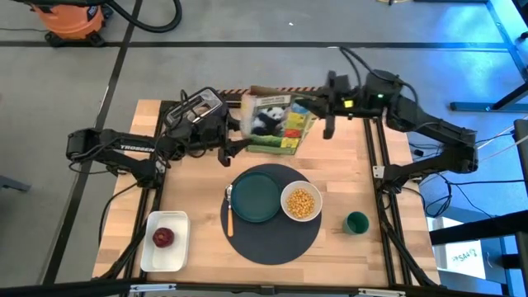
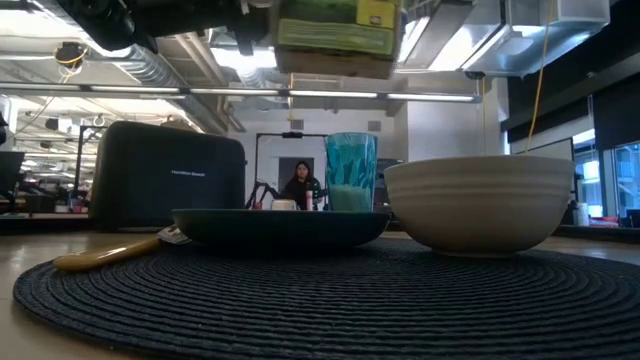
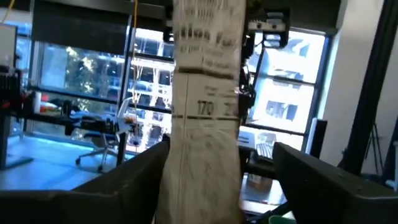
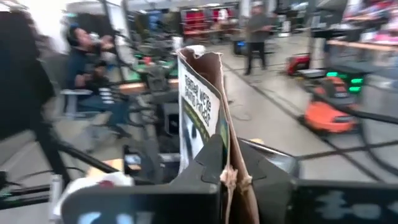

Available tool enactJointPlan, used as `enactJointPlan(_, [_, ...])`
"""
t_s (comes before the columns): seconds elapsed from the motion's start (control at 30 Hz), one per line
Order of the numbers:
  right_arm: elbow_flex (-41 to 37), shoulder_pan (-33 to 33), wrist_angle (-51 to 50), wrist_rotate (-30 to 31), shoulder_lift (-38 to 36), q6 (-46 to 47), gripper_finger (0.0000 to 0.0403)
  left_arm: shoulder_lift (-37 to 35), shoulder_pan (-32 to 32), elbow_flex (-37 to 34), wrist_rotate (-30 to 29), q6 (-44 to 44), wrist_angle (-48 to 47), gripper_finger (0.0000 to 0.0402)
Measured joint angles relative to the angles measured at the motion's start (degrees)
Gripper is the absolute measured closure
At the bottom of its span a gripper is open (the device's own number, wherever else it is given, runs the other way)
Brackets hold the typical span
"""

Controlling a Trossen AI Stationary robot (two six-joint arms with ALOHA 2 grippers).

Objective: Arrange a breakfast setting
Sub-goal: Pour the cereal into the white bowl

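Cereal box [image 3: 205,118] upright btwn left gripper [image 3: 221,171] fingers (print blurred), windows behind.

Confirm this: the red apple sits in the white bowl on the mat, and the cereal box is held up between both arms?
Not quite. The high view shows the red apple in the white tray, off the mat. The white bowl holds yellow cereal. The cereal box is held up between both arms.

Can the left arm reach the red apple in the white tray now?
Probably not yet: the left gripper is up at the cereal box, and the red apple lies in the tray, uncovered.
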Motion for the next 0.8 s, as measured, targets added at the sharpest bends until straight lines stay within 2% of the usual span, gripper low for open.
enactJointPlan(0.2, [0.02,-0.50,-8.52,12.77,-8.41,-4.55,0.0403,-7.92,-0.06,0.04,-2.25,-1.00,-2.61,0.0082])
enactJointPlan(0.4, [-0.05,-0.52,-20.46,33.60,-15.20,-7.93,0.0403,-12.79,-0.04,0.26,-9.75,2.68,-14.74,0.0087])
enactJointPlan(0.53, [-4.97,-0.50,-22.32,39.50,-18.03,-7.34,0.0403,-10.68,-0.06,2.77,-9.90,3.49,-20.30,0.0089])
enactJointPlan(0.63, [-11.48,-0.48,-19.95,41.95,-20.53,-6.83,0.0403,-8.26,-0.08,4.76,-9.92,3.78,-23.67,0.0089])
enactJointPlan(0.8, [-24.46,-0.48,-13.11,45.22,-25.77,-7.12,0.0403,-4.53,-0.06,8.06,-8.77,5.03,-23.87,0.0089])
